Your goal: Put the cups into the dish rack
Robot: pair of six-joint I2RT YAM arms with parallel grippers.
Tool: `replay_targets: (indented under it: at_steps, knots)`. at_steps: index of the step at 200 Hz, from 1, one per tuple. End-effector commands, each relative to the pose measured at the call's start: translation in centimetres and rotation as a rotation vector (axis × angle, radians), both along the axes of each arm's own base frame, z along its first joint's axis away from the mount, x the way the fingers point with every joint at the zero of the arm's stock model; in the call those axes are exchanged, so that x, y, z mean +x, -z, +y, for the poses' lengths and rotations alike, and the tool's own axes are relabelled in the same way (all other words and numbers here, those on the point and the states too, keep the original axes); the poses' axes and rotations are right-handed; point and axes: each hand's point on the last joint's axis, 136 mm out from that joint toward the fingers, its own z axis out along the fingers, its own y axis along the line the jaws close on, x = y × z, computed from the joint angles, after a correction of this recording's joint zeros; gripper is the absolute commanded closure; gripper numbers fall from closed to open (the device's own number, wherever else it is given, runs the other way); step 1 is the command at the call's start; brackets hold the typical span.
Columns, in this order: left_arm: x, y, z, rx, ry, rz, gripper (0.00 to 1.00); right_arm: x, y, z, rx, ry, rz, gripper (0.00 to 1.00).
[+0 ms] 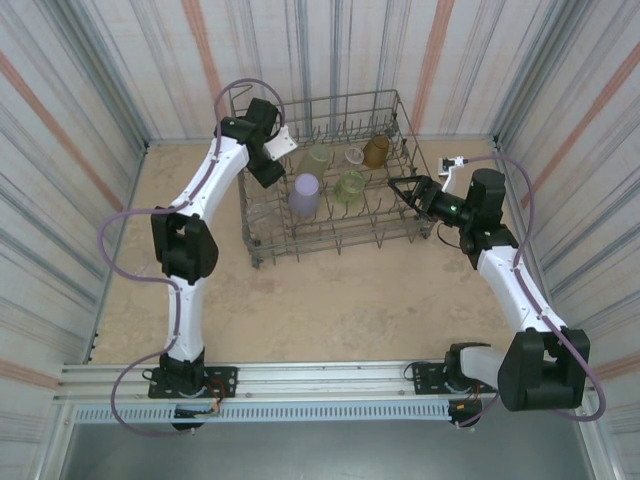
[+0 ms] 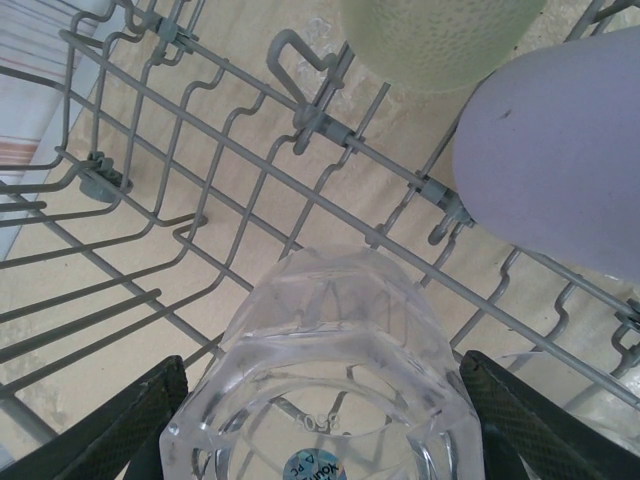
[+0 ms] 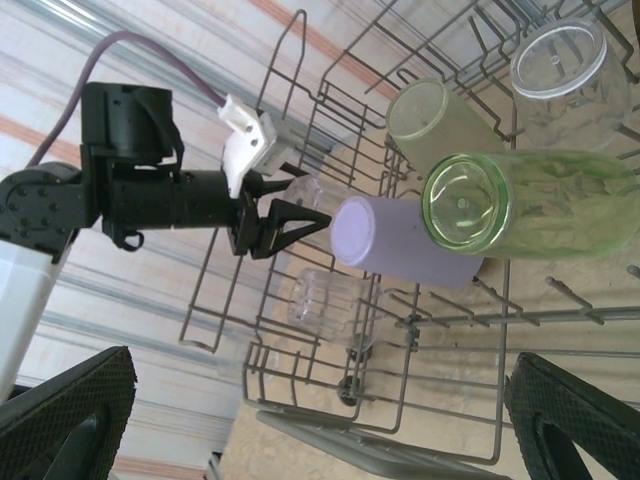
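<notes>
The grey wire dish rack (image 1: 330,245) stands at the back of the table. My left gripper (image 1: 272,172) hangs over its left part, shut on a clear cup (image 2: 335,370) whose base faces the wrist camera, a finger (image 2: 120,425) pressed on each side. Close beside it lie the lavender cup (image 2: 550,160) and a yellow-green cup (image 2: 440,35). Another clear cup (image 3: 330,300) sits in the rack's near left corner. An amber cup (image 1: 376,151) stands at the back right. My right gripper (image 1: 403,188) is open at the rack's right side, nothing between its fingers.
A second yellow-green cup (image 3: 435,120) sits in the rack's front row and a clear cup (image 3: 565,80) in the back row. Striped walls close in the table on three sides. Bare tan tabletop (image 1: 320,310) stretches between the rack and the arm bases.
</notes>
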Motion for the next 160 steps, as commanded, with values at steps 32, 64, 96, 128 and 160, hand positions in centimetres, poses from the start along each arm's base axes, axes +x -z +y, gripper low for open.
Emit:
replay_targets:
  at_steps: [32,64,96,128,160]
  knots:
    - [0.2,0.2,0.8,-0.019,-0.034,0.006,0.89,0.0,0.2,0.0,0.007,-0.004,-0.008,0.01]
    - [0.3,1.6,1.0,-0.034,-0.065,0.039,0.84,0.0,0.0,0.0,0.003,0.001,-0.012,0.01]
    - [0.3,2.6,1.4,-0.077,-0.106,0.075,0.73,-0.1,0.1,-0.1,0.004,0.005,-0.008,0.01]
    - [0.4,2.7,2.9,-0.064,-0.145,0.074,0.74,-0.1,0.1,-0.1,0.004,0.007,-0.008,0.01]
    - [0.4,1.6,3.4,-0.055,-0.137,0.037,0.77,0.1,0.2,0.0,0.005,0.009,-0.005,0.01]
